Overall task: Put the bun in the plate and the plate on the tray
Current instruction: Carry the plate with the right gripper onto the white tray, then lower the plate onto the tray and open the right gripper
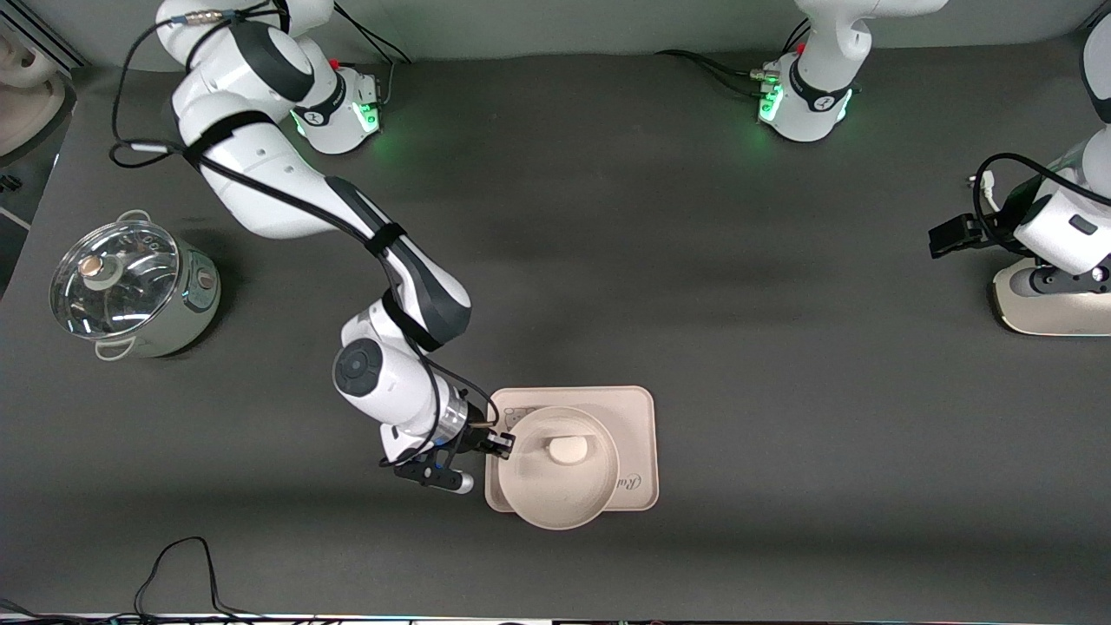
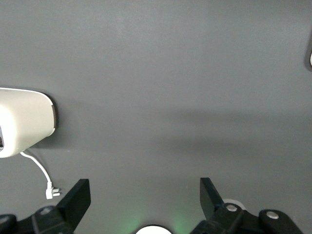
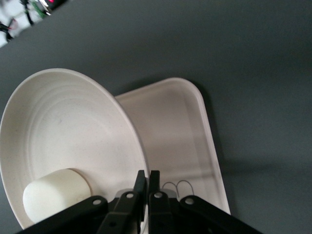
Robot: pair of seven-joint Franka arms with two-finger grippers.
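Observation:
The bun [image 1: 567,450] lies in the round cream plate [image 1: 555,495]. The plate is over the rectangular tray [image 1: 634,417] and overhangs the tray's edge nearest the front camera. My right gripper [image 1: 508,443] is shut on the plate's rim at the side toward the right arm's end. In the right wrist view the gripper [image 3: 147,175] pinches the rim, and the plate [image 3: 73,126] sits tilted over the tray [image 3: 170,126] with the bun [image 3: 53,195] inside. My left gripper [image 2: 145,195] is open and empty over bare table, and the left arm [image 1: 1059,226] waits at its end.
A steel pot with a glass lid [image 1: 130,291] stands at the right arm's end of the table. A cream appliance with a white cord [image 1: 1050,312] sits under the left arm, and also shows in the left wrist view [image 2: 24,126]. A black cable [image 1: 182,564] lies by the table's front edge.

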